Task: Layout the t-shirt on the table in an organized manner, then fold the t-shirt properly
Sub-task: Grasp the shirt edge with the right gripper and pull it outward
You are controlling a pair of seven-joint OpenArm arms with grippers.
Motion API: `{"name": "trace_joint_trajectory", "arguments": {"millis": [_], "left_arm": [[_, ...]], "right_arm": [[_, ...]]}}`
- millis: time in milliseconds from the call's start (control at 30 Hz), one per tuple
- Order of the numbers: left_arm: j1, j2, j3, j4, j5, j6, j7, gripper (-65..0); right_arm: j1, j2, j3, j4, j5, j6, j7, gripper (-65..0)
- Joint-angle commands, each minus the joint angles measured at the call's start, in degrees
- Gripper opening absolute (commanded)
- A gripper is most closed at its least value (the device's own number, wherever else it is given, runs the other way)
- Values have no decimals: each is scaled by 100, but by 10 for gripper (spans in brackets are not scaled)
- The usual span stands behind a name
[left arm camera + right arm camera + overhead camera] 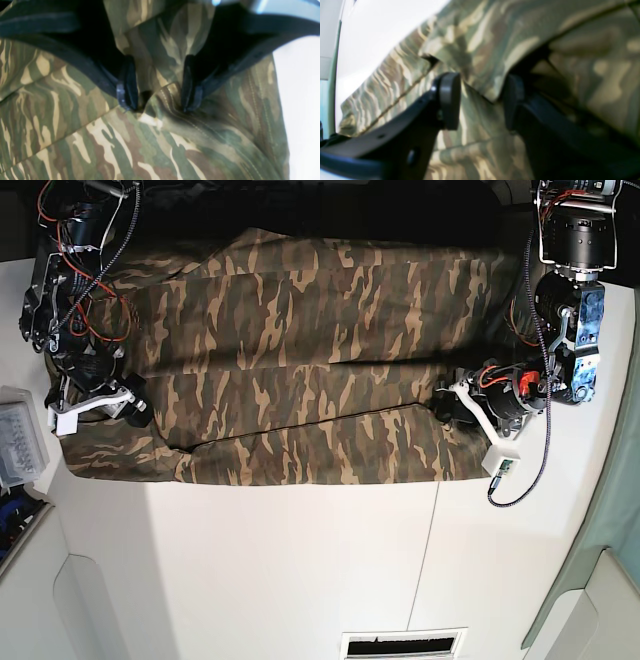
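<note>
The camouflage t-shirt [300, 350] lies spread wide across the back half of the white table [250, 560], with a long fold running along its front part. My left gripper [447, 408] is at the shirt's right end. In the left wrist view its jaws [158, 105] stand apart, tips pressed onto the cloth [75, 112], and a raised fold sits between them. My right gripper [138, 408] is at the shirt's left end. Its jaws [482, 102] are apart too, and a hanging folded edge of the shirt [482, 32] reaches down between the pads.
A clear plastic box [18, 440] stands at the table's left edge. A cable loops from the small white camera mount on the left gripper up along the arm. A dark seam [437, 530] runs down the tabletop, and a vent slot [403, 645] sits at the front edge.
</note>
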Motion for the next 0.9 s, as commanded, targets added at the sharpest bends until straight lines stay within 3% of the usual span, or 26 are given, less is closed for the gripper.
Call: {"name": "trace_joint_trajectory", "arguments": {"millis": [0, 133, 267, 333, 433, 467, 600, 733, 867], "left_arm": [[-109, -74, -26, 101, -81, -55, -127, -329], [-109, -74, -26, 101, -79, 144, -363, -330], [-111, -57, -26, 101, -76, 160, -538, -376], [-111, -44, -26, 101, -76, 214, -586, -455], [-109, -44, -26, 101, -76, 245, -754, -627], [-109, -46, -26, 101, -74, 245, -824, -650], [-127, -48, -26, 101, -52, 232, -990, -650], [-179, -48, -26, 201, -55, -225, -870, -650], [-192, -116, -26, 531, -42, -269, -826, -650]], "right_arm": [[94, 61, 4, 52, 85, 63, 166, -428], [94, 63, 4, -94, 83, 273, 450, -650], [92, 61, 4, -149, 90, 616, 448, -650], [94, 61, 7, -149, 87, 627, 448, -650], [92, 61, 7, -149, 87, 629, 448, -650], [92, 61, 7, -149, 87, 629, 448, -650], [94, 66, 7, -146, 87, 627, 448, -650], [92, 90, 11, -85, 160, 629, 446, -650], [92, 107, 57, 190, 299, 763, 422, -650]]}}
